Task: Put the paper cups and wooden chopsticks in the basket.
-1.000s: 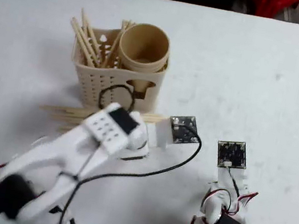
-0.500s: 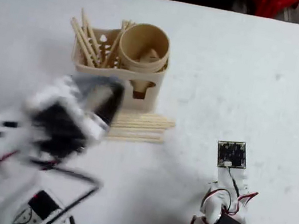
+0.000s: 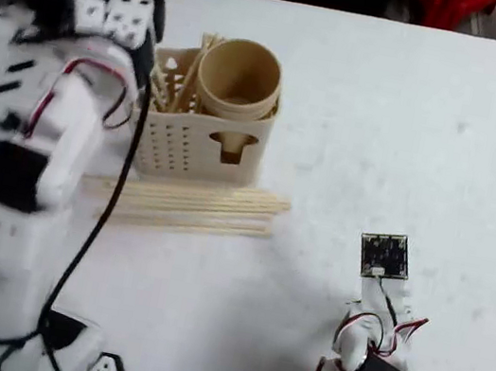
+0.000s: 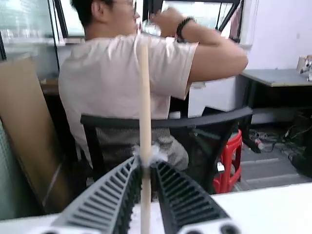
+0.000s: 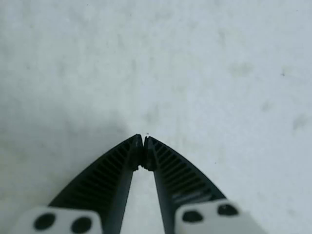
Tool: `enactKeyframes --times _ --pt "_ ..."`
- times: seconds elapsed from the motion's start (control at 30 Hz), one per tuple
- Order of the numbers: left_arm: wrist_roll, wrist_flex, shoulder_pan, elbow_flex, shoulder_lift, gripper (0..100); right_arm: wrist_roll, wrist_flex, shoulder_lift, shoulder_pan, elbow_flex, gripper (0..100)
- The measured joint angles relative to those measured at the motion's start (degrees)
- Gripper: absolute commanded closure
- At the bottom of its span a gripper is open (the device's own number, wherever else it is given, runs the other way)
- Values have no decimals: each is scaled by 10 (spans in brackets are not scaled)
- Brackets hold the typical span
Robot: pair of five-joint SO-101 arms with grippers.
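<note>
The left gripper is clamped on a single wooden chopstick, which stands upright between its jaws; the left arm rises just beside the basket; stacked paper cups and several wooden chopsticks stand in that basket; a loose bundle of chopsticks lies on the table along the basket's near wall; the right gripper hangs over bare tabletop, jaws closed tip to tip on nothing.
</note>
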Motion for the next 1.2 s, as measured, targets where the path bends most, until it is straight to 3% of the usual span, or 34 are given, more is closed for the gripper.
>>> enactKeyframes --times 0.2,0.47,1.03,1.2 --pt "9 -3 -5 14 40 978 0 0 0 0 0 981" --pt "9 -64 -4 130 40 978 0 0 0 0 0 981" --pt "9 -70 -5 240 40 977 0 0 0 0 0 981" --pt "10 -70 22 240 43 977 0 0 0 0 0 981"
